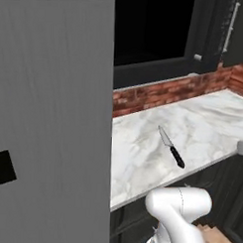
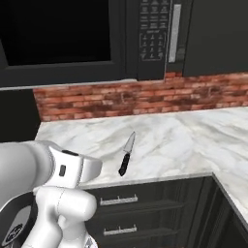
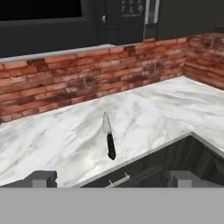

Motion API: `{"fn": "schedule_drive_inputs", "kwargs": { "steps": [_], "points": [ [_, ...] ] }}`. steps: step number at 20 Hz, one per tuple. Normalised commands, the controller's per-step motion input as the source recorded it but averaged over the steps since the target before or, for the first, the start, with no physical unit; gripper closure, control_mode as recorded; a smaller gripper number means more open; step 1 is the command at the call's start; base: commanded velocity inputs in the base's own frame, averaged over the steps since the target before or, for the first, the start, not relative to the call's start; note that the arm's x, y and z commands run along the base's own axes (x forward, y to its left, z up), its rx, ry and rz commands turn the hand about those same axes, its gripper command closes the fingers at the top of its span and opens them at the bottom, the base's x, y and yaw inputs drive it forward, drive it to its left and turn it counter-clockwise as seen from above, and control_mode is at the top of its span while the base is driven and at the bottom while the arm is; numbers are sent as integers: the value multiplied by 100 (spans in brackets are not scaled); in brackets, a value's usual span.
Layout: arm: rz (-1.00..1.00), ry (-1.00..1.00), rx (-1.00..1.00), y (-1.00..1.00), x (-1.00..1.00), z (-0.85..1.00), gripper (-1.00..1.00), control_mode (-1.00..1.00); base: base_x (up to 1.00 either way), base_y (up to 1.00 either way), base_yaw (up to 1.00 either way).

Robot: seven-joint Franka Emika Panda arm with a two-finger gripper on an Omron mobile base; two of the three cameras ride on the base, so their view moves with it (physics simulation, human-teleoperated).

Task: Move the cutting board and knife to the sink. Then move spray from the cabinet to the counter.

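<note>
The knife (image 3: 109, 139) lies flat on the white marble counter (image 3: 52, 135), close to its front edge. Its silver blade points toward the brick wall and its black handle toward me. It also shows as the knife (image 1: 171, 146) and the knife (image 2: 126, 155) in the base views. My gripper (image 3: 113, 178) hangs in front of the counter's edge, short of the knife, jaws wide open and empty. The cutting board, the sink and the spray are out of view. A dark cabinet (image 2: 215, 38) with a flat shut door hangs right of the microwave.
A black microwave (image 2: 63, 34) with a button panel (image 2: 151, 26) hangs over the red brick backsplash (image 2: 145, 99). Dark drawers (image 2: 145, 203) with metal handles sit under the counter. A tall grey panel (image 1: 49, 116) blocks the left. The counter turns a corner at the right.
</note>
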Motion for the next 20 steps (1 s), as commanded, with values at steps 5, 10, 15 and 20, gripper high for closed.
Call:
{"fn": "schedule_drive_inputs", "kwargs": {
  "steps": [5,10,15,20],
  "points": [
    [0,0,0,0,0,0,-100,100,2,-16,30],
    [0,0,0,0,0,0,-100,100,9,-13,33],
    [0,0,0,0,0,0,-100,100,6,-15,28],
    [0,0,0,0,0,0,-100,100,0,-27,16]
  ]
}}
